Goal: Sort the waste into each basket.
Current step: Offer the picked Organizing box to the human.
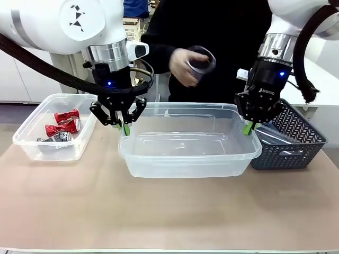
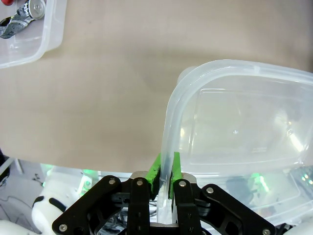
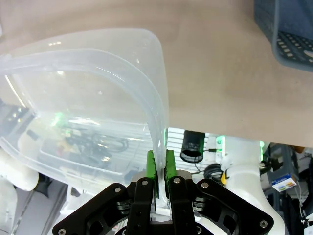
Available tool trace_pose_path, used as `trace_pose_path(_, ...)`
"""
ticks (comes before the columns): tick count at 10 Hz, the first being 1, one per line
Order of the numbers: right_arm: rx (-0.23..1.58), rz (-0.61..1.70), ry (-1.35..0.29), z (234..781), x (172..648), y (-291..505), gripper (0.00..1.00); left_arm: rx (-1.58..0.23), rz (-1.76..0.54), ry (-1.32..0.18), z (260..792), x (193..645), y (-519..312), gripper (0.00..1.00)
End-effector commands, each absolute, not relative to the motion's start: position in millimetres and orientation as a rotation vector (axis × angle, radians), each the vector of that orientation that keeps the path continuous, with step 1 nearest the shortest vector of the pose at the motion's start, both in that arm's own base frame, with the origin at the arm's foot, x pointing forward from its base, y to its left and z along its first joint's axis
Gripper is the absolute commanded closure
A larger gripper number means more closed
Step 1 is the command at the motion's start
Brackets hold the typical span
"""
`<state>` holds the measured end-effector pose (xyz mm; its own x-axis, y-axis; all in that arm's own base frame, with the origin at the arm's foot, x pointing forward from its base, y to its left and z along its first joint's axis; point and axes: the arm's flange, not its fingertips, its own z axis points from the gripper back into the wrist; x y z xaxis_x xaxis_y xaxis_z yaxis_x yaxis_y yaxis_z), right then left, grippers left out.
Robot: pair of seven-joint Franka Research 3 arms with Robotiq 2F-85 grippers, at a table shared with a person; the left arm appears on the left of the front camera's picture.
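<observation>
- Left claw [image 1: 125, 128] clamped on the left rim of the big tub [image 1: 190, 166]; right claw [image 1: 247, 127] clamped on its right rim.
- Big tub is held up above mid-worktop [image 1: 169, 211], basket [image 1: 296, 143] just beside its right end.
- Small tub [image 1: 32, 148] at the left edge holds cans [image 1: 63, 123].
- A person's hand [image 1: 183, 66] holds a cup [image 1: 202, 62] above the far rim.

A large tub [image 1: 185, 164] is held up at the centre; a smaller tub [image 1: 47, 151] holding cans [image 1: 62, 127] at nine o'clock; a basket [image 1: 288, 153] at three o'clock.
</observation>
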<state>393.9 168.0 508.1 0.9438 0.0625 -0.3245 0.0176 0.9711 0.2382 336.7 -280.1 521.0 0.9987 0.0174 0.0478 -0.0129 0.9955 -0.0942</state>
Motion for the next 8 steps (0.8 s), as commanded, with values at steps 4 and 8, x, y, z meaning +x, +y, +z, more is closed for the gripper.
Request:
trace_pose_path(4, 0.245, 0.034, 0.335, 509.4, 391.0, 169.1, 1.00, -0.094, 0.016, -0.050, 521.5, 336.4, -280.0, 0.93)
trace_pose_path(8, 0.245, 0.034, 0.335, 509.4, 391.0, 169.1, 1.00, -0.094, 0.016, -0.050, 521.5, 336.4, -280.0, 0.93)
